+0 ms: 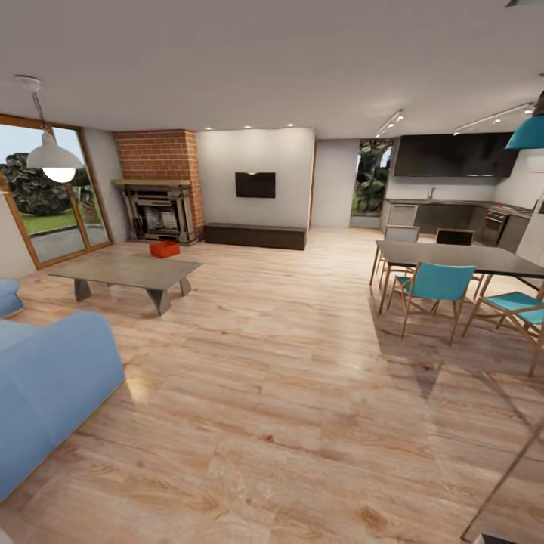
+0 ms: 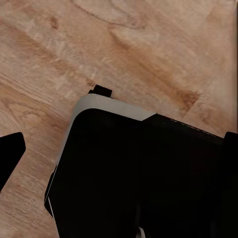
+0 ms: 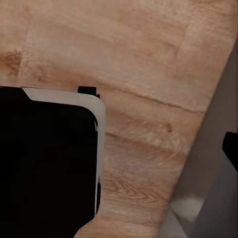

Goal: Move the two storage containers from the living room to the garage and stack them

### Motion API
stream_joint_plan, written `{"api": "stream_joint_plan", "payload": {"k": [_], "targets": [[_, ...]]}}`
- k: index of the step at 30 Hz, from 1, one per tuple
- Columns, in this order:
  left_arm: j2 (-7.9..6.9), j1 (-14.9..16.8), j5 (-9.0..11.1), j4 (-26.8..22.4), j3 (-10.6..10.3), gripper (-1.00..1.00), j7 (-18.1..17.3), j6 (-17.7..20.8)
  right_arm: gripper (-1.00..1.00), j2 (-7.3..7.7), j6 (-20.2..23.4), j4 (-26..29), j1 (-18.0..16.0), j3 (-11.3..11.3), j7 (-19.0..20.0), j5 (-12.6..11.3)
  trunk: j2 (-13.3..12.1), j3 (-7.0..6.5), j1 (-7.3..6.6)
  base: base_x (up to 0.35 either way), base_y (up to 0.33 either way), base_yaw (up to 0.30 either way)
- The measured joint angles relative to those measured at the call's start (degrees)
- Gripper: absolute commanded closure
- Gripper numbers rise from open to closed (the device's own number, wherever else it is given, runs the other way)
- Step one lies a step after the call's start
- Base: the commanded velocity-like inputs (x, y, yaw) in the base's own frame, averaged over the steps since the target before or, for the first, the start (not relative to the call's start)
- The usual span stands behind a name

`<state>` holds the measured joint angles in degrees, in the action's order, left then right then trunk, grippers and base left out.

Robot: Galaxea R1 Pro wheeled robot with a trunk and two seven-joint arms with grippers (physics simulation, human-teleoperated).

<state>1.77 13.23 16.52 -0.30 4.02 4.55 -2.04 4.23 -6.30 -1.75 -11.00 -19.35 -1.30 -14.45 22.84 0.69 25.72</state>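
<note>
storage container (image 1: 164, 248) | on floor behind far low table (image 1: 121, 270), by fireplace | pincer states: cannot tell

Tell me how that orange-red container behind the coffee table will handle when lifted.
The storage container looks boxy and low, so probably stiff and unlikely to roll or tip. Its walls look smooth, so it may slip in a pinch. It sits far off behind the coffee table; weight is unclear.

Orange-red container (image 1: 164, 248), red-brick fireplace (image 1: 160, 198), blue sofa (image 1: 45, 385), teal chairs (image 1: 437, 285), light wood-plank floor (image 1: 287, 393) showing.
</note>
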Motion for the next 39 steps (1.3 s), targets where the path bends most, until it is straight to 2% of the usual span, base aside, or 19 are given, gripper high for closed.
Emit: {"api": "stream_joint_plan", "payload": {"k": [4,39], "targets": [[-0.08,0.0,0.0,0.0,0.1,-1.0,0.0,0.4,-1.0,0.39,0.0,0.0,0.0,0.0,0.0,-0.1,0.0,0.0,0.0,0.324,0.0,0.0],[-0.48,0.0,0.2,0.0,0.2,-1.0,0.0,0.1,-1.0,0.45,-0.1,0.1,0.0,0.0,-0.6,-0.1,0.0,0.0,0.0,0.324,0.0,0.0]]}}
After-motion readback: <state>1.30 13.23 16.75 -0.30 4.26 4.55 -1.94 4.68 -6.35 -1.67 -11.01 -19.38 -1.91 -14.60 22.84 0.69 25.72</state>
